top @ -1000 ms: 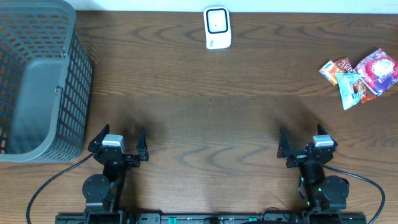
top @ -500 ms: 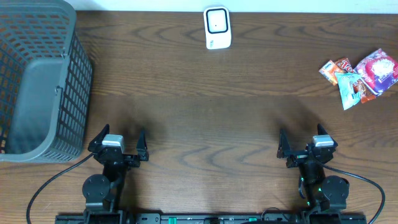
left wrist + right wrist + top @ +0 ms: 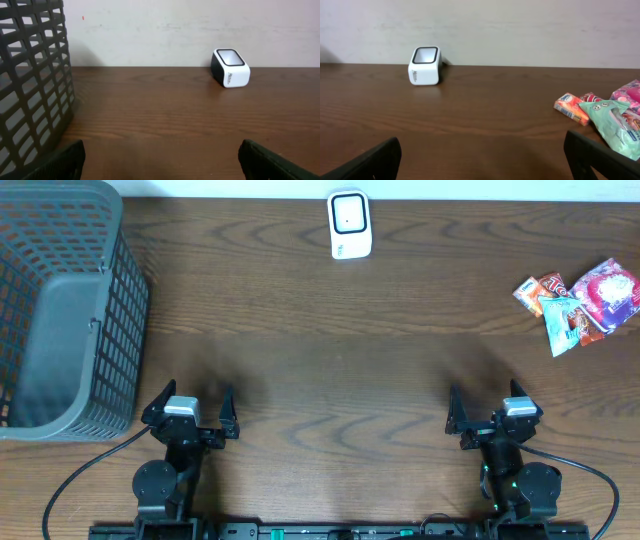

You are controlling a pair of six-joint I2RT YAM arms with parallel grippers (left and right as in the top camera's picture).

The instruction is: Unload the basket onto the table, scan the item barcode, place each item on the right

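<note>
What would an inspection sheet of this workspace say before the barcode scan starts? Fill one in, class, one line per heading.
Surface: dark wooden table, bare in the middle.
Job's things: white scanner at the far edge, centre; pile of snack packets at the far right, apart from both arms.
Clutter: grey mesh basket on the left, nothing seen inside.
Grippers: left gripper and right gripper both open, holding nothing, at the near edge.
Cables: black cables loop out from the arm bases.
Surroundings: plain pale wall behind the table.
</note>
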